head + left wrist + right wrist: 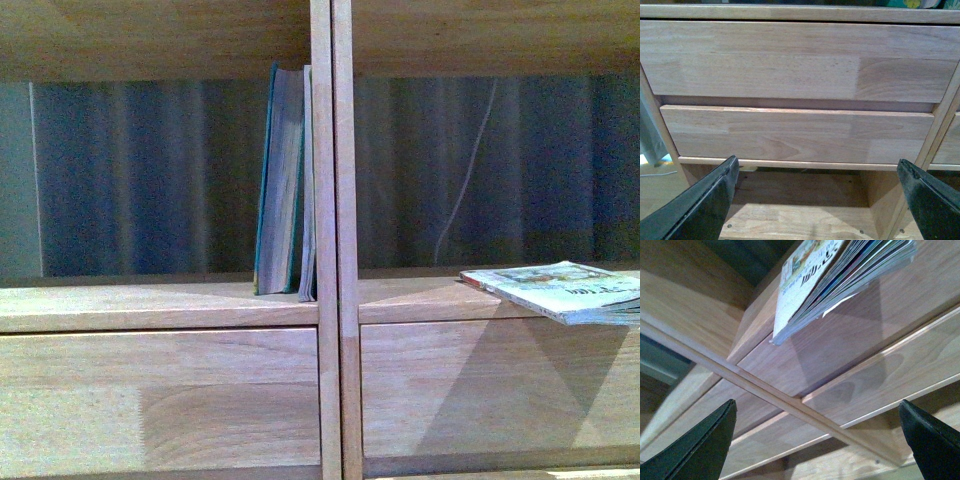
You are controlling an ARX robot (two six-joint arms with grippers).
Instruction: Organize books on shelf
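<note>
- The teal book (278, 180) and the lilac book (307, 190) stand upright at centre, against the shelf (335, 400) divider.
- The paperback (560, 290) lies flat at 4 o'clock, overhanging the ledge.
- The left gripper (816, 161) and the right gripper (817, 402) are both spread wide and empty.

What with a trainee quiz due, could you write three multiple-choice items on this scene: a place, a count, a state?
1. Where on the shelf does the teal book stand?
A. Left compartment, near the centre divider.
B. Right compartment.
C. On a drawer.
2. How many books stand upright?
A. None.
B. Two.
C. Four.
3. How is the paperback?
A. Upright.
B. Flat, overhanging the front edge.
C. Gripped.
Answers: A, it stands left of the divider; B, only the teal one and the lilac book stand; B, it lies flat, with the right fingers open and away from it.
</note>
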